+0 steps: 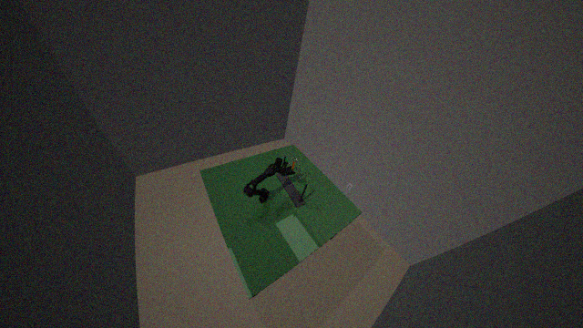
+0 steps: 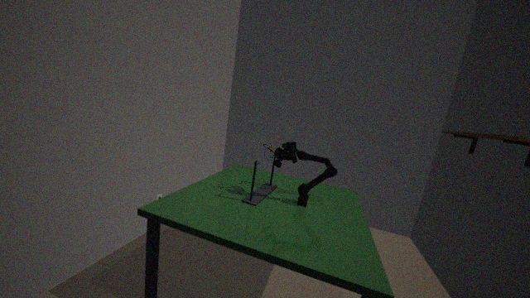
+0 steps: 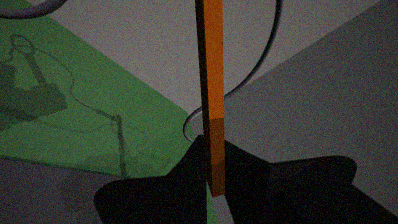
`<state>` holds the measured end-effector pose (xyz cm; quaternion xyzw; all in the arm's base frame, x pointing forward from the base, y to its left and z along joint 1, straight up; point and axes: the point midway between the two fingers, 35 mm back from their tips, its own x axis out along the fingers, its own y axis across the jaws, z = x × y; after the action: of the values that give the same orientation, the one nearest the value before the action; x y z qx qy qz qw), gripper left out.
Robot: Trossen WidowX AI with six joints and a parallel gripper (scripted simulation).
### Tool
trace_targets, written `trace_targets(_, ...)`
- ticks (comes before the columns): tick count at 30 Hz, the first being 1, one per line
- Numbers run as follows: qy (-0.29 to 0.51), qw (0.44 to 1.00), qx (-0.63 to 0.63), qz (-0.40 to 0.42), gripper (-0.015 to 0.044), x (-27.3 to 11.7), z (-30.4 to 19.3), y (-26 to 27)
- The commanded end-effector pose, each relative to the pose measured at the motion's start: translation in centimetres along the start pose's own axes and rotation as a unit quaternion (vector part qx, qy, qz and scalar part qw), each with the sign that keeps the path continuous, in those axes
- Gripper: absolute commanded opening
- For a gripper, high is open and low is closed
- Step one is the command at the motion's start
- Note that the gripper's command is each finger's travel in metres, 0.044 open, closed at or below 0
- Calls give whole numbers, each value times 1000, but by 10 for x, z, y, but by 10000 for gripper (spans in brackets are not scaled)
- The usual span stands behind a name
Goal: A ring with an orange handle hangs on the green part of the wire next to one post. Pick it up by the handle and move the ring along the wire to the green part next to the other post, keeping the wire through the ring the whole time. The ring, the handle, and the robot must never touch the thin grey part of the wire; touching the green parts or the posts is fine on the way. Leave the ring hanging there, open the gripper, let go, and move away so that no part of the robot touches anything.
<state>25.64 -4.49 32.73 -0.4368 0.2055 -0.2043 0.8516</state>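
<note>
The orange handle (image 1: 293,165) (image 2: 271,150) (image 3: 215,95) stands between the closed fingers of my gripper (image 2: 276,153) (image 3: 206,139) and reaches up out of the wrist view. The small ring (image 2: 266,145) is at the handle's far end, raised above the post tops; whether it touches the wire is too small to tell. The grey wire (image 3: 273,40) curves behind the handle in the wrist view, with another stretch at the upper left. The near post (image 1: 303,192) (image 2: 253,182) has a green wire part (image 2: 257,162) at its top. The far post (image 2: 272,171) stands just beside my gripper.
The posts stand on a dark base plate (image 1: 290,189) (image 2: 265,192) on the green table (image 1: 228,200) (image 2: 323,232). Shadows of the arm, wire and ring fall on the table in the wrist view. A wall shelf (image 2: 489,136) is far to the right.
</note>
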Motion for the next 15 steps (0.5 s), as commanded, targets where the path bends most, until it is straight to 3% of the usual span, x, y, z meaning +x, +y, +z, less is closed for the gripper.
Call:
trace_targets(1, 1, 999, -30, -13, -150, 1, -3, 0)
trace_targets(15, -9, 993, -101, -53, -150, 2, -2, -8)
